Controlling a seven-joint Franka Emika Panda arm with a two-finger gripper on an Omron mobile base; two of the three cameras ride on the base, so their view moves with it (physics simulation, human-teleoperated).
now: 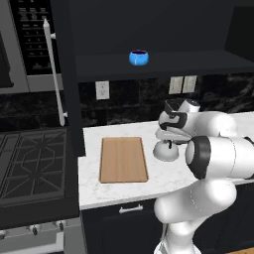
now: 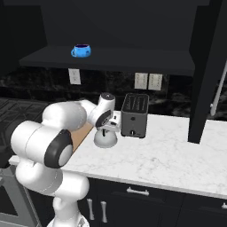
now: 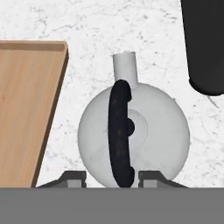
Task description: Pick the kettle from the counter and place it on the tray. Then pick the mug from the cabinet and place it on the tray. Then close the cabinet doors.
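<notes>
The silver-grey kettle stands on the white counter, just right of the wooden tray. My gripper reaches down over it. In the hand view its two fingertips straddle the kettle's black upright handle with a small gap on each side. The blue mug sits on the dark shelf of the open cabinet. One cabinet door stands open at the left, another at the right.
A black toaster stands close to the kettle's right. The gas stovetop lies left of the counter, under the microwave. Wall outlets line the dark backsplash.
</notes>
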